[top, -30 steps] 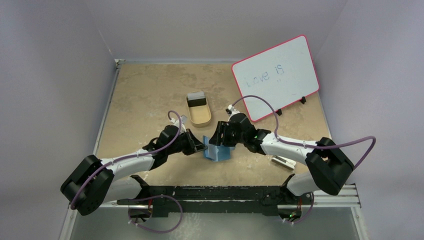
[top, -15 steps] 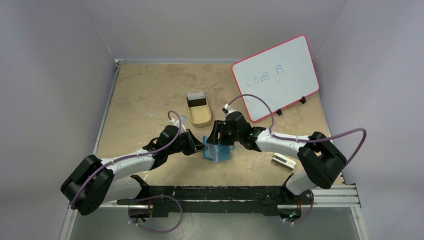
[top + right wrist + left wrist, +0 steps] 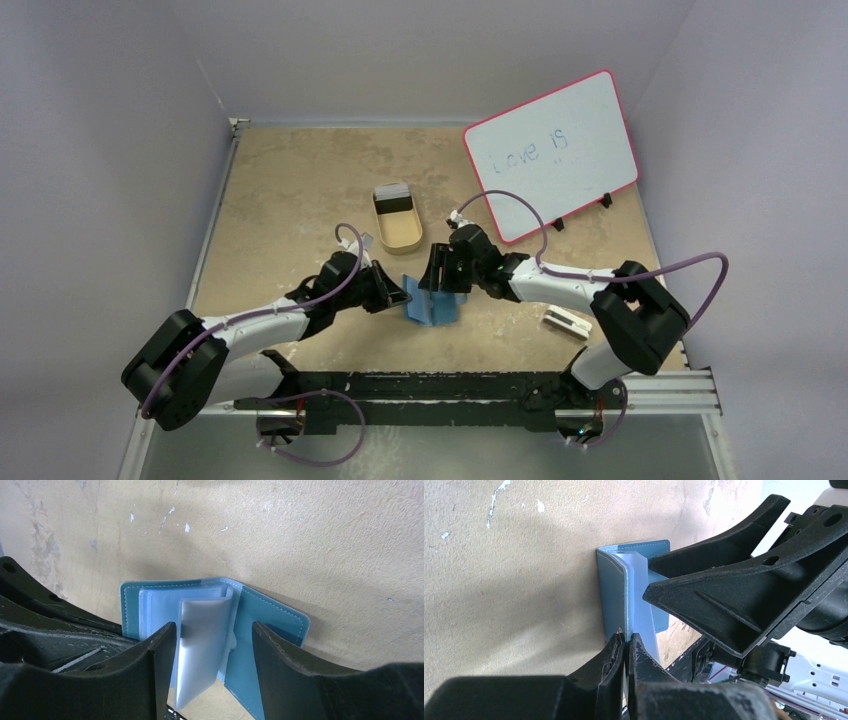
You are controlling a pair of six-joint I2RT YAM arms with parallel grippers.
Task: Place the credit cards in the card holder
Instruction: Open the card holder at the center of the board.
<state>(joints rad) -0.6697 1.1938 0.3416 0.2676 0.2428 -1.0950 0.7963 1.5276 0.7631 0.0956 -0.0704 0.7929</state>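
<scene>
The left arm reaches in from the near left corner of the table (image 3: pixel 290 180). Its left gripper (image 3: pixel 625 644) is pinched tight on the edge of one cover of the card holder (image 3: pixel 613 592), with no gap between the fingers. The card holder is blue, stands on edge on the tan tabletop near the middle of the near half, and is spread open like a book between the two arms (image 3: pixel 428 305).

Just behind it, farther from the arms, lies a tan oval tray (image 3: pixel 405 238). A stack of credit cards (image 3: pixel 393 202) sits in it, pale at the far end and dark nearer.

Inside the open card holder a bundle of clear plastic sleeves (image 3: pixel 202 645) bulges out from the fold. The right gripper (image 3: pixel 214 630) comes at it from the right with its jaws apart, one finger on either side of the sleeves, gripping nothing. Whether the left-hand finger touches the plastic cannot be told. From the left wrist camera, the right gripper's black fingers (image 3: pixel 724 592) cover the right side of the card holder.

Farther right and back, a whiteboard (image 3: pixel 553 155) with a pink rim leans on its stand, with faint writing on it. A small white block (image 3: pixel 566 322) lies near the front edge, beside the right arm's elbow.
</scene>
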